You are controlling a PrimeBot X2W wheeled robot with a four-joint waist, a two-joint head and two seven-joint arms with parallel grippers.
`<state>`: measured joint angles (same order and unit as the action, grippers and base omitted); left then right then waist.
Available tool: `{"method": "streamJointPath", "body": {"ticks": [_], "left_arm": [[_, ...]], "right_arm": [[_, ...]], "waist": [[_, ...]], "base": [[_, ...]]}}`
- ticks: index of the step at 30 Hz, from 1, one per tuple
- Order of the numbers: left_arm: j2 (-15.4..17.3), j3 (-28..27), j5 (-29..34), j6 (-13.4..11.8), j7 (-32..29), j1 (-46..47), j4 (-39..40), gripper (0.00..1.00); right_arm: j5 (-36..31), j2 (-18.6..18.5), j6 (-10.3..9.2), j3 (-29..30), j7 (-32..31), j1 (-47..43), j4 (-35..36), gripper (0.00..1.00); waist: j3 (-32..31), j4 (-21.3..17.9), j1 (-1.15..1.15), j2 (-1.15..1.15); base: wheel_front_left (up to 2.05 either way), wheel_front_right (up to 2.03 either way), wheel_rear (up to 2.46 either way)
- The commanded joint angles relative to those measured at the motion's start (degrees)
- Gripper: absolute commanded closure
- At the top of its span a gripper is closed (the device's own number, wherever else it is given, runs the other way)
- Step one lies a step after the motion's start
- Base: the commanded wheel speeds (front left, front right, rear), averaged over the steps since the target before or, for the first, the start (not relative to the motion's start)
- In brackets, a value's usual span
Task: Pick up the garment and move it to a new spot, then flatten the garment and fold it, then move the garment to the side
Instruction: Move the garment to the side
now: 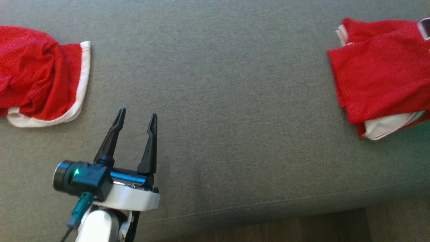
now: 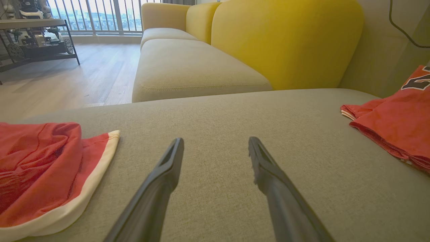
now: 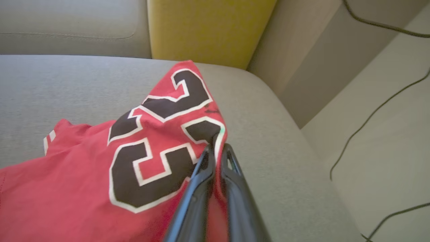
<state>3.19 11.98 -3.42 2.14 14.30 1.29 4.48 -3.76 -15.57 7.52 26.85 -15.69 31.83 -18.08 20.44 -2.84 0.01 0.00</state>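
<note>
Your right claw (image 3: 218,148) has its 2 fingers pressed together on the edge of the red jersey (image 3: 100,188), right beside the black, white-edged numerals, and the cloth rises to a peak at the fingertips. From that pinch the jersey spreads to the left of the wrist view and back toward the camera. To the right of the pinch there is bare grey seat cushion (image 1: 218,84).

In the head view the jersey lies in layers at the far right of the cushion. Its long axis runs up and down that view, with a white part poking out at the near end. I would judge it already folded, so the coming move looks like letting it go. The right arm is the one on it. A pull away from the bundle's bulk would probably drag the top layer open, so I would let go before you travel.

Your left claw (image 1: 138,112) is spread wide with nothing in it. It hovers over bare cushion, well apart from the jersey and much nearer the second red garment (image 1: 33,77), which lies crumpled with a white hem at the left.

Some things you cannot check from here:
- How many layers the pinch has caught.
- How far the jersey runs on, since the right edge of the head view cuts it off.
- The second red garment's full extent, which the left edge cuts off.
</note>
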Motion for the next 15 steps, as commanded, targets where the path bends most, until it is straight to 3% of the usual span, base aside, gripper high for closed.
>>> {"method": "streamJointPath", "body": {"ticks": [1, 14, 15], "left_arm": [[-0.29, -2.00, 0.70, 0.47, 0.70, 1.38, 2.17, 0.00], [-0.30, -1.92, 1.02, 1.12, 0.70, 2.26, 2.24, 0.00], [-0.30, -1.90, 1.00, 1.13, 0.70, 2.30, 2.14, 0.00]], "right_arm": [[-0.05, -2.22, -0.03, -1.16, -0.98, 1.07, 3.39, 1.00], [-6.59, -2.16, -0.03, -0.58, -0.84, -0.19, 7.92, 1.00], [-7.42, -1.98, -0.03, -0.17, -1.09, -0.26, 7.94, 0.95]], "waist": [[0.69, -0.79, -0.01, 0.00], [1.64, -0.99, -0.01, 0.00], [1.64, -0.89, -0.01, 0.00]], "base": [[0.00, 0.00, 0.00], [0.00, 0.00, 0.00], [0.00, 0.00, 0.00]]}}
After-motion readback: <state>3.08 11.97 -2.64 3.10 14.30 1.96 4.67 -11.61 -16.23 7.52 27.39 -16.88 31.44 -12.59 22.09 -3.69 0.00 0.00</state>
